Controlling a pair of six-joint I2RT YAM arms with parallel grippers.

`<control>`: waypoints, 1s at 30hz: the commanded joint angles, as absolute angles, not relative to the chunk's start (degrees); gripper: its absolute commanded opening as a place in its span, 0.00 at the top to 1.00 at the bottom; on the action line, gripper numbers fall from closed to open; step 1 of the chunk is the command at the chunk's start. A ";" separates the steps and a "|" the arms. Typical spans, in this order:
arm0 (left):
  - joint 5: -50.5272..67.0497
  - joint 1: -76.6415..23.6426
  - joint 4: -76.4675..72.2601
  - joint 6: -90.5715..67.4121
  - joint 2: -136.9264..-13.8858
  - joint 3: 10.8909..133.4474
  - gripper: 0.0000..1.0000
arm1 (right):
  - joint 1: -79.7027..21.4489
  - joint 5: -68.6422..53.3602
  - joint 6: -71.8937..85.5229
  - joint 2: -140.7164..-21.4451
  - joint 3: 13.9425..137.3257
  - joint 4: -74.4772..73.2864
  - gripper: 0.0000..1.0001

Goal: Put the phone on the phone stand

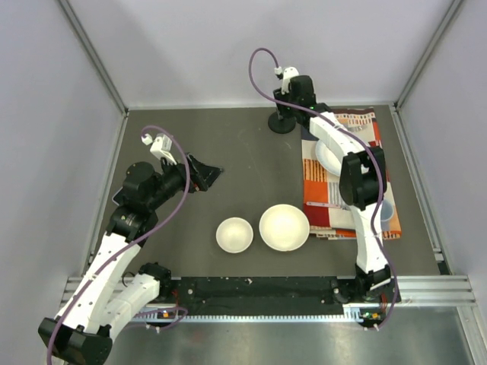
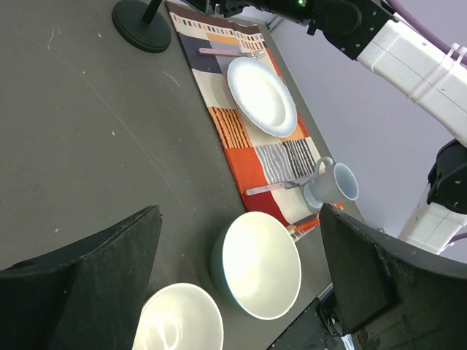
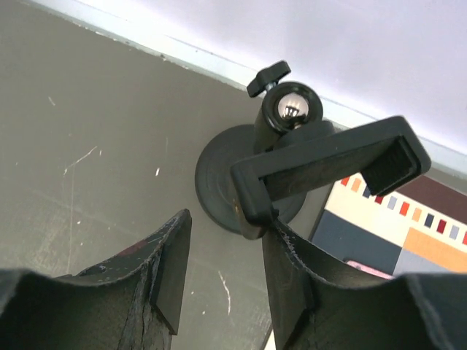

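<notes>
The phone stand (image 1: 283, 122) stands at the back of the table, left of the placemat. In the right wrist view its round base (image 3: 219, 182), ball joint and clamp cradle (image 3: 328, 168) fill the middle, and the cradle holds nothing. My right gripper (image 3: 228, 226) is open and empty just in front of the stand, with its right finger (image 3: 292, 270) touching the cradle's lower end. My left gripper (image 1: 209, 175) is open and empty above the table's left middle. The stand's base also shows in the left wrist view (image 2: 142, 29). The phone is mostly hidden behind my left arm, at the table's left.
Two white bowls (image 1: 234, 234) (image 1: 284, 226) sit near the front middle. A striped orange placemat (image 1: 358, 129) at the right holds a white plate (image 2: 261, 95), a grey mug (image 2: 332, 186) and pink utensils (image 2: 222, 52). Grey walls enclose the table.
</notes>
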State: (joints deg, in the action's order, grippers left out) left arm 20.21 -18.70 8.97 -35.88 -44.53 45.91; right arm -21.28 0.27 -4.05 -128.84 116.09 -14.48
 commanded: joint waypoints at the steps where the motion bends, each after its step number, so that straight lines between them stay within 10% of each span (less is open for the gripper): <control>1: 21.62 -18.98 5.10 -36.56 -44.56 47.02 0.06 | -22.59 3.33 -6.06 -128.85 120.41 -12.48 0.57; 22: 21.27 -18.98 5.10 -36.74 -43.86 45.79 0.07 | -22.68 3.78 -4.75 -125.60 121.02 -12.66 0.67; 30: 21.62 -18.98 5.18 -36.83 -44.21 46.32 0.08 | -22.68 4.57 -5.19 -126.74 124.10 -13.18 0.53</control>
